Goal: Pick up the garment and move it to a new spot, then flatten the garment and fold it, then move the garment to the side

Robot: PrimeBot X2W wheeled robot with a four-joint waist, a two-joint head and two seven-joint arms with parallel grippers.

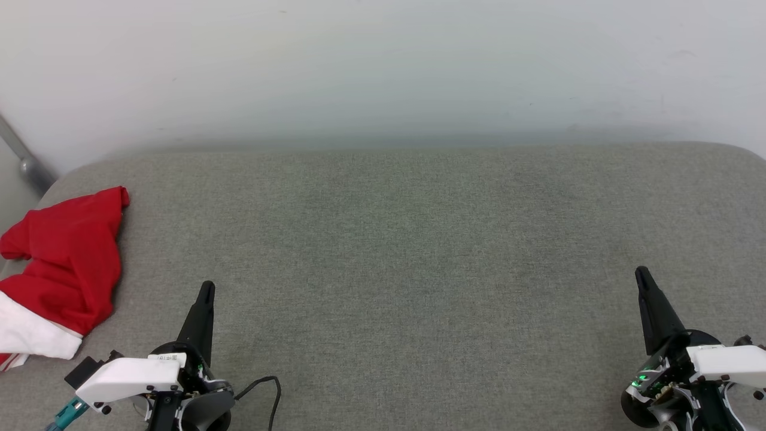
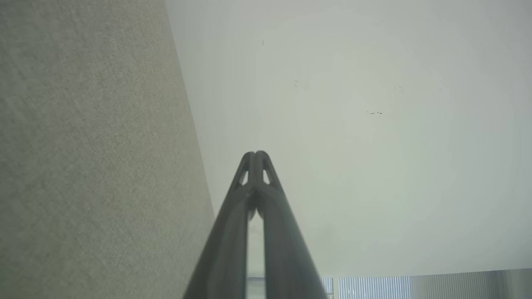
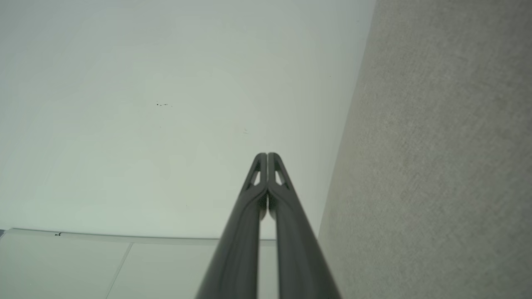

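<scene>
Head view, red garment [image 1: 63, 257] with white sleeve crumpled at far left edge of grey table [image 1: 389, 251], left hand [image 1: 206, 287] near it, fingers pressed together, empty, right hand [image 1: 641, 272] well apart at lower right, likewise closed, empty

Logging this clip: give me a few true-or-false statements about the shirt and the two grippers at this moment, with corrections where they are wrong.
1. The red shirt lies bunched up at the left edge of the grey padded surface. True.
2. The left gripper is holding the red shirt. False: its fingers are shut on nothing, and it is apart from the shirt.
3. The right gripper has its fingers closed together. True.
4. The red shirt is spread flat in the middle of the surface. False: it is crumpled at the far left, with a white part at its near end.
</scene>
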